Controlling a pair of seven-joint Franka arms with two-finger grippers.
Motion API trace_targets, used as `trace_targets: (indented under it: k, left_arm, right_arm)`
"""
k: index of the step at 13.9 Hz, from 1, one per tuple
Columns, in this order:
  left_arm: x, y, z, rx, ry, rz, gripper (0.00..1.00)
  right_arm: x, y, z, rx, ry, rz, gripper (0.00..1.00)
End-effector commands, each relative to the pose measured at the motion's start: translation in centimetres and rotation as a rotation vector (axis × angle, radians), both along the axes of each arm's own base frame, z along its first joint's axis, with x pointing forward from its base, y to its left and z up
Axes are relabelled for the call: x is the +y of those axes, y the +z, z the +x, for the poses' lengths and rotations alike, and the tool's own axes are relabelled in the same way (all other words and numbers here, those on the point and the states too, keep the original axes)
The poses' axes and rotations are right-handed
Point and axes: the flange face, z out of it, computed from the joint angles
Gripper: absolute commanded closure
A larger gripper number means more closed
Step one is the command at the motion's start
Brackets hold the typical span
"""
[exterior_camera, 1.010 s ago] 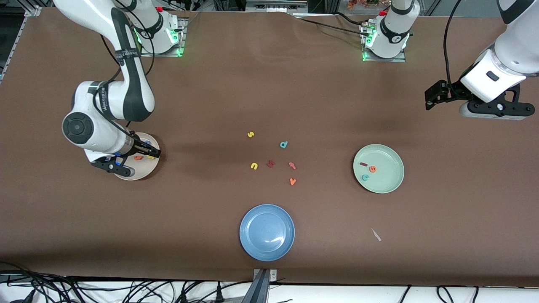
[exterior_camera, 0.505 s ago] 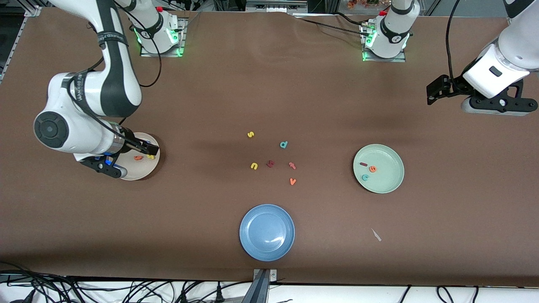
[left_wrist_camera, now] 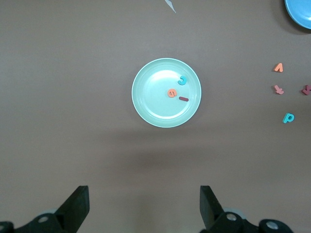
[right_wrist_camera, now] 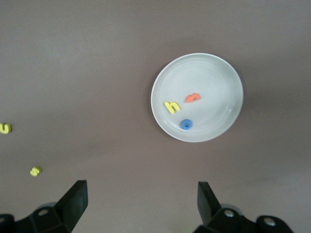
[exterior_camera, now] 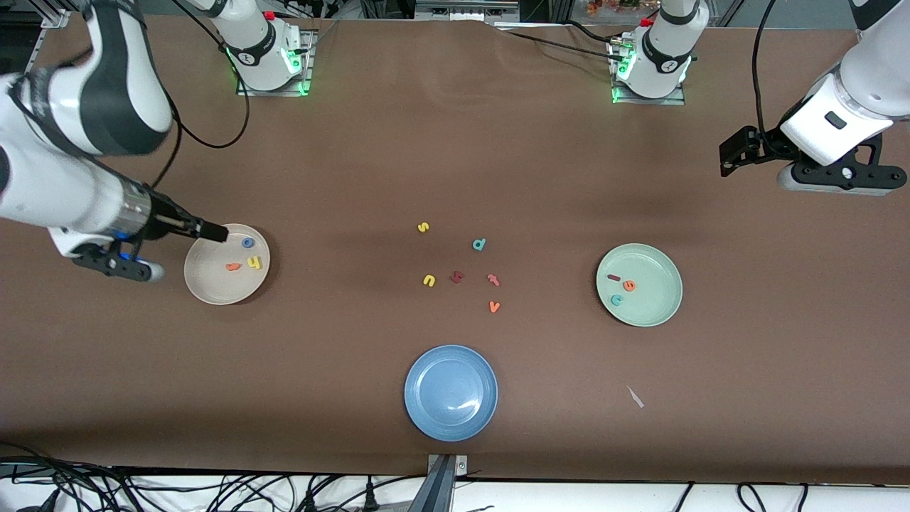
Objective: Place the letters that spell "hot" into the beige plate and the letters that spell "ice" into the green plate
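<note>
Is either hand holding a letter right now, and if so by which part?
Nothing is held. The right hand is open and empty above the beige plate; the left hand is open and empty above the table near the green plate.

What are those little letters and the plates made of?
The letters look like soft foam: flat, matte, cut-out shapes in plain colours. The beige plate, green plate and blue plate look like glazed ceramic or smooth plastic; the blue one shows a shiny highlight. I cannot tell which.
</note>
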Motion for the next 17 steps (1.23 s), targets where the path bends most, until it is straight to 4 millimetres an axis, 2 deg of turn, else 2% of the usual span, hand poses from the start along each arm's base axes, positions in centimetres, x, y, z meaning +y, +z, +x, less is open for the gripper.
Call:
trace_targets:
  k: [1,2,4,6,8,9,17]
  left_arm:
    - [-0.1,0.8,-0.2,-0.002,0.002,0.025,0.0]
    - [0.0,0.8,-0.2,-0.002,0.003,0.025,0.0]
    - [-0.1,0.8,-0.2,-0.002,0.003,0.025,0.0]
    - [-0.1,0.8,-0.2,-0.002,0.003,0.025,0.0]
    - [-0.1,0.8,-0.2,-0.002,0.003,0.025,0.0]
    - [-0.1,0.8,-0.2,-0.002,0.003,0.025,0.0]
    - [-0.1,0.8,-0.2,-0.002,0.003,0.025,0.0]
  right_arm:
    - [-2.4,5.3,-3.4,-0.021,0.016,-0.042,0.0]
    - [-2.9,7.3,-4.3,-0.042,0.015,-0.059,0.0]
    - [-4.4,9.7,-5.7,-0.062,0.002,-0.092,0.0]
    - [-5.7,10.5,-6.0,-0.078,-0.015,-0.082,0.0]
    - [-7.0,10.6,-5.8,-0.098,0.082,-0.06,0.0]
    - [-7.0,10.3,-5.8,-0.099,0.14,-0.054,0.0]
    - [-6.6,8.2,-4.8,-0.051,0.124,-0.051,0.0]
